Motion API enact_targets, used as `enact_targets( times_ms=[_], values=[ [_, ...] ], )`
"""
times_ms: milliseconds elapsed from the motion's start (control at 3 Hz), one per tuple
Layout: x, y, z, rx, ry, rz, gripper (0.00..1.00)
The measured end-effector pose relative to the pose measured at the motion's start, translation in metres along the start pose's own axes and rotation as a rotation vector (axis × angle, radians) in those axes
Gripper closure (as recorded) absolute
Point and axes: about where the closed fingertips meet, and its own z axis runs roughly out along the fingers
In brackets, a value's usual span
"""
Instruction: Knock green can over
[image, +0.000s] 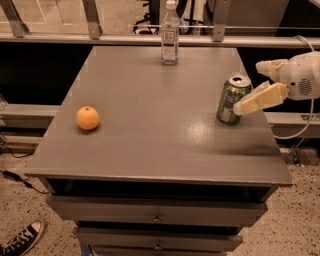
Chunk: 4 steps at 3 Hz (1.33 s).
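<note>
The green can (231, 100) with a silver top stands upright near the right edge of the grey table (150, 125). My gripper (249, 86) reaches in from the right, just beside the can's right side. Its fingers are spread apart and hold nothing. The lower finger (260, 98) has its tip at the can's right wall, touching or nearly so. The upper finger (271, 66) sits above and to the right of the can's top.
An orange (88, 118) lies on the left part of the table. A clear plastic bottle (170, 35) with a white label stands at the far edge. A railing runs behind the table. Drawers are below the front edge. A shoe (20, 240) is on the floor at bottom left.
</note>
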Motion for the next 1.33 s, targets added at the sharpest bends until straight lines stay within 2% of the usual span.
enact_targets(
  times_ms=[667, 1000, 1333],
  values=[
    [0.010, 0.040, 0.023, -0.119, 0.005, 0.020, 0.00],
    [-0.004, 0.068, 0.030, -0.199, -0.020, 0.012, 0.00],
    [-0.028, 0.101, 0.034, -0.291, -0.062, -0.007, 0.00]
  ],
)
